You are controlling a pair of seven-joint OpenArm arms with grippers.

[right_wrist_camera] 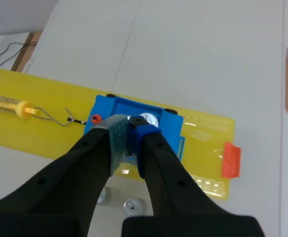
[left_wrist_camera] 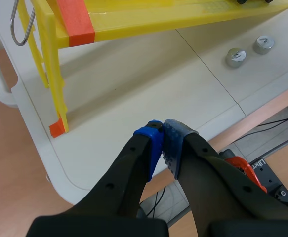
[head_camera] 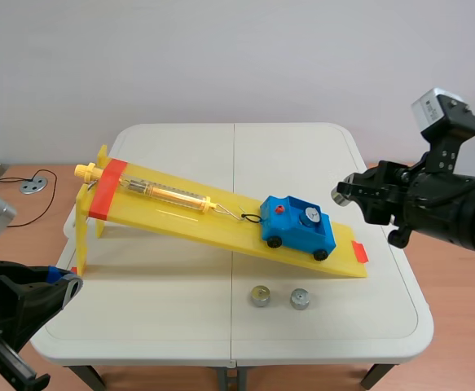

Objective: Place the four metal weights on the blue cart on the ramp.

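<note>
The blue cart (head_camera: 297,227) stands near the low end of the yellow ramp (head_camera: 180,213), hooked to a spring scale (head_camera: 160,192). One metal weight (head_camera: 309,215) lies in the cart's tray; the same weight (right_wrist_camera: 149,119) shows just past my right fingertips. Two more weights (head_camera: 260,296) (head_camera: 301,299) rest on the table in front of the ramp, also seen as the pair (left_wrist_camera: 236,57) (left_wrist_camera: 264,44). My right gripper (right_wrist_camera: 129,129) hangs above the cart, shut, with nothing seen between its pads. My left gripper (left_wrist_camera: 162,129) is shut over the table's near left corner.
The white table (head_camera: 172,318) has a centre seam. The ramp's high end stands on yellow legs (left_wrist_camera: 55,84) at the left. A metal hook (left_wrist_camera: 22,24) hangs by that end. Cables and a round floor socket (head_camera: 33,185) lie beyond the table's left edge.
</note>
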